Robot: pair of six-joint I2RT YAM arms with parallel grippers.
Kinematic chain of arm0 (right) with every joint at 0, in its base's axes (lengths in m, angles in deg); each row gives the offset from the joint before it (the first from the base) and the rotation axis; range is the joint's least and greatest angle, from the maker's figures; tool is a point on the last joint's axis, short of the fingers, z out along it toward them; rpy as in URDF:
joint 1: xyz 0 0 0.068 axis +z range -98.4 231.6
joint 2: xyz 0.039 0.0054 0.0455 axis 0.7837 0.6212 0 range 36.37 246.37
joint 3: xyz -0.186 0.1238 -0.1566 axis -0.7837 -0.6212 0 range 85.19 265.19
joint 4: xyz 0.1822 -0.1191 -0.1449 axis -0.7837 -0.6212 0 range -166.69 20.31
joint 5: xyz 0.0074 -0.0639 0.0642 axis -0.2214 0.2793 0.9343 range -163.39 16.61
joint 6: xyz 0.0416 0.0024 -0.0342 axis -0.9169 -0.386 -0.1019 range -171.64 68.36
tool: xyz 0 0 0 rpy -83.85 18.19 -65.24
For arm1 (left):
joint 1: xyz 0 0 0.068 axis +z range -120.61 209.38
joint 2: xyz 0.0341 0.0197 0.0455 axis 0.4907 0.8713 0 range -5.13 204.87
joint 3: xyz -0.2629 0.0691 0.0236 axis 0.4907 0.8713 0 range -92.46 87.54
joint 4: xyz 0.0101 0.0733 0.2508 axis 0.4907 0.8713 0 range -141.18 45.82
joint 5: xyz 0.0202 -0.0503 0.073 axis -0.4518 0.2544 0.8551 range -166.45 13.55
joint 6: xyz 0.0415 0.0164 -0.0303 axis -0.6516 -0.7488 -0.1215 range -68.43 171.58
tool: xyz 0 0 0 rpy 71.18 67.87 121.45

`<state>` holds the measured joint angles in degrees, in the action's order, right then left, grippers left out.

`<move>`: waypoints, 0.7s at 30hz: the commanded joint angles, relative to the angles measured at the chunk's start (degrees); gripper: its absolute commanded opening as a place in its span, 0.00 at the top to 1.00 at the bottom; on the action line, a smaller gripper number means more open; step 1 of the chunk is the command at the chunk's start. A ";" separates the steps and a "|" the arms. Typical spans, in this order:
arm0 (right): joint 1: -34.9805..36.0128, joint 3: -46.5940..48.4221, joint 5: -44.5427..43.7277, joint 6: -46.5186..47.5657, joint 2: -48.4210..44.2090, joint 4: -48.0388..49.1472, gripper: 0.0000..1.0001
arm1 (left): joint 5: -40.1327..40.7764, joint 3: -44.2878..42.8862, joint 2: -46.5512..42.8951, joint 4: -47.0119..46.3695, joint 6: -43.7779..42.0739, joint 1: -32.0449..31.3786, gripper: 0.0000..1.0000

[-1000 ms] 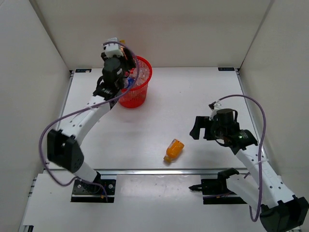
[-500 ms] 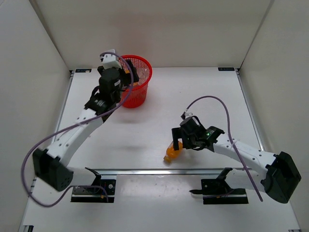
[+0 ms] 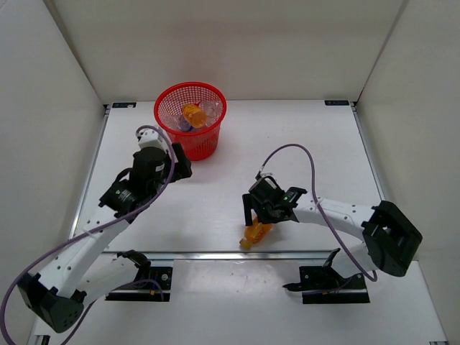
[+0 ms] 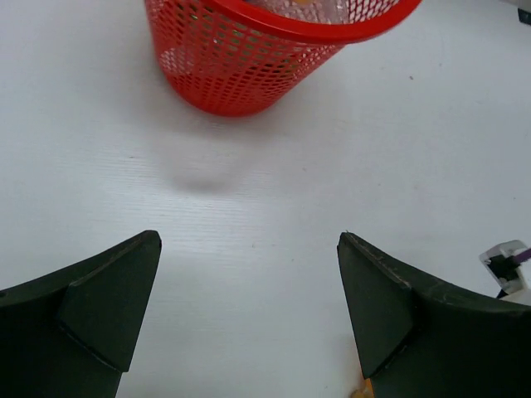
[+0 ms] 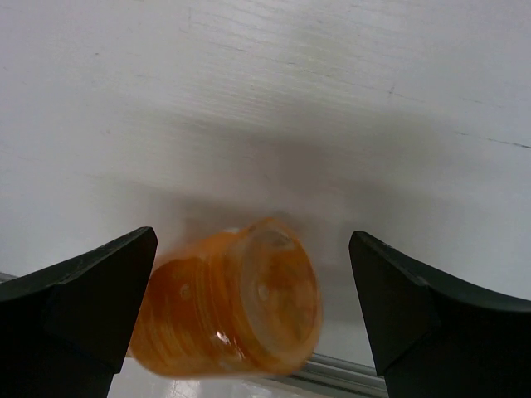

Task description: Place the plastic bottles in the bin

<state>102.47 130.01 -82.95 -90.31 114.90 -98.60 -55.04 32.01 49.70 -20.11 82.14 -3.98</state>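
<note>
- Since the earlier frames, the left arm had drawn back from above the bin (image 3: pixel 159 108) toward the near-left part of the table (image 3: pixel 302 144). The right arm had swung in from the right side to the orange bottle (image 3: pixel 255 233) lying near the front edge.
- Left gripper (image 4: pixel 247 238): fingers were spread wide with nothing between them. In the left wrist view it faced the bin wall across a stretch of bare table.
- Bin: it stood upright at the rear left, apart from both arms.
- Bin contents: the top view showed a second orange bottle (image 3: pixel 192 113) resting on top, clear bottles (image 3: pixel 210 108) beside it, and a trace of blue lower left. The exact count could not be read through the mesh, and no green bottle could be made out.
- Orange bottle on the table: it lay on its side, just short of the front rail, and was the only bottle seen outside the bin. The right wrist view showed its end somewhat blurred.
- Right gripper (image 5: pixel 253 236): fingers were spread, one on each side of the bottle with a gap only to the right one. No grasp was made yet.
- Progress, as a judgement: most of the task appeared done. What remained was to close on this bottle, carry it across to the bin and release it.
</note>
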 commanded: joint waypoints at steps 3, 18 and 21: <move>1.42 5.01 -0.02 -2.02 4.01 1.58 0.03 | 0.48 -1.43 -7.80 8.56 1.34 3.39 0.01; -2.35 -11.68 25.52 27.84 -13.91 20.81 0.01 | -4.09 1.65 -6.49 7.34 -0.42 5.86 0.02; -6.39 -13.53 35.55 31.37 -16.20 22.14 0.01 | -4.01 2.79 -7.89 6.99 0.80 5.50 0.01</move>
<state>98.47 117.48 -59.83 -67.89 100.80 -83.63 -57.77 34.09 43.58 -12.30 82.34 1.53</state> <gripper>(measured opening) 0.991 0.986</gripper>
